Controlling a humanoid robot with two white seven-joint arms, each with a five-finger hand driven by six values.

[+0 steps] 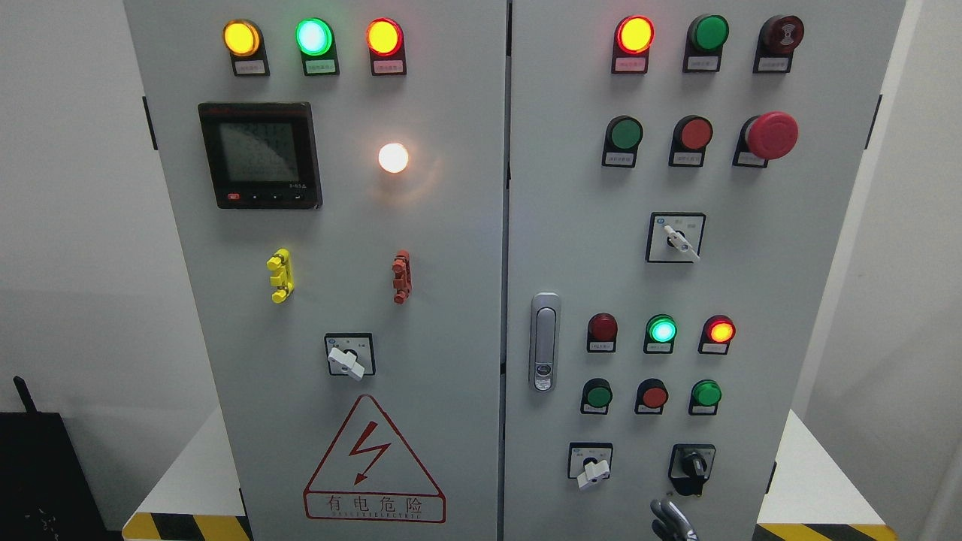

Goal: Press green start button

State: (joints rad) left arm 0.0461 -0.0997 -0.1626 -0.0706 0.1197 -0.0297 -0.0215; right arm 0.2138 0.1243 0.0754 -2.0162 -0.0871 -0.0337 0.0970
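The grey control cabinet [451, 225] fills the head view. On its right door, an unlit green push button [625, 134] sits in the upper group beside a red one [695, 133]. Lower down are two more green push buttons [598, 394] [706, 393] with a red button [654, 395] between them, under a lit green lamp [662, 330]. Only the top of my right hand [671, 522] shows at the bottom edge, below a black rotary switch [692, 467], well under the lower button row and touching no button. My left hand is out of view.
A red mushroom emergency stop [772, 135] sticks out at the upper right. White selector knobs [592, 472] [680, 242] [346, 364] and a door handle [545, 342] protrude. A meter display [260, 155] and lit lamps are on the left door. A hazard-striped base edge [188, 526] runs below.
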